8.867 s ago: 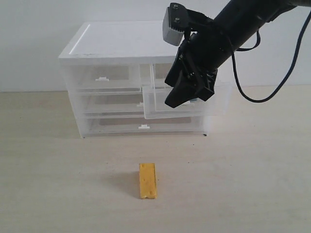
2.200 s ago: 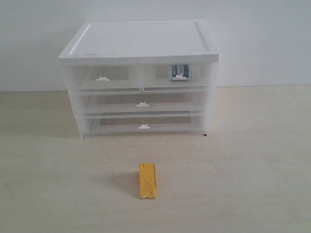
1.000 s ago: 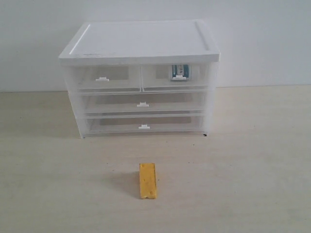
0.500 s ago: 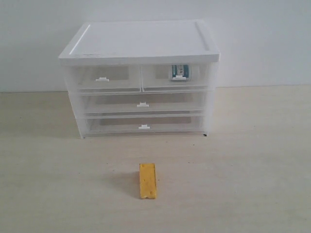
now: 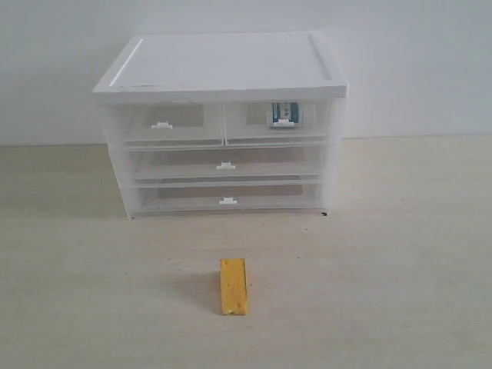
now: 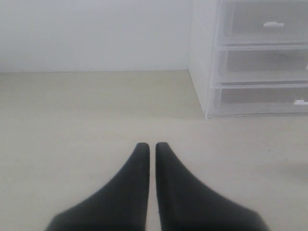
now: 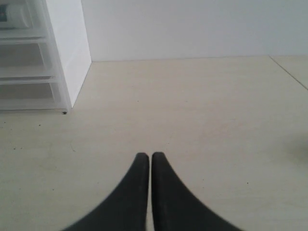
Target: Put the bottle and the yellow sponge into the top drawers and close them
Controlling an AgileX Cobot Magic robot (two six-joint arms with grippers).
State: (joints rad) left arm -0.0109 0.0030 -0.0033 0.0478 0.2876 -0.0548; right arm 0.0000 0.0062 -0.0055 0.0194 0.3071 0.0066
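Cabinet [image 5: 223, 65] drawers all flush; yellow sponge [image 5: 234, 286] out on table [image 5: 400, 254].
Pale table carries the white-topped cabinet at the rear. Top drawers [image 5: 165, 123] both pushed in. Left gripper [image 6: 150, 147] and right gripper [image 7: 145, 156]: fingers pressed together, clenched on nothing, each over bare table beside one flank of the cabinet. Bottle [image 5: 283, 112] inside right top drawer, behind its tab. Yellow sponge on table in front of cabinet, well apart.

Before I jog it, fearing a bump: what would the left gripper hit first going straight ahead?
The left gripper faces bare table, then probably the far wall; the cabinet stands aside.
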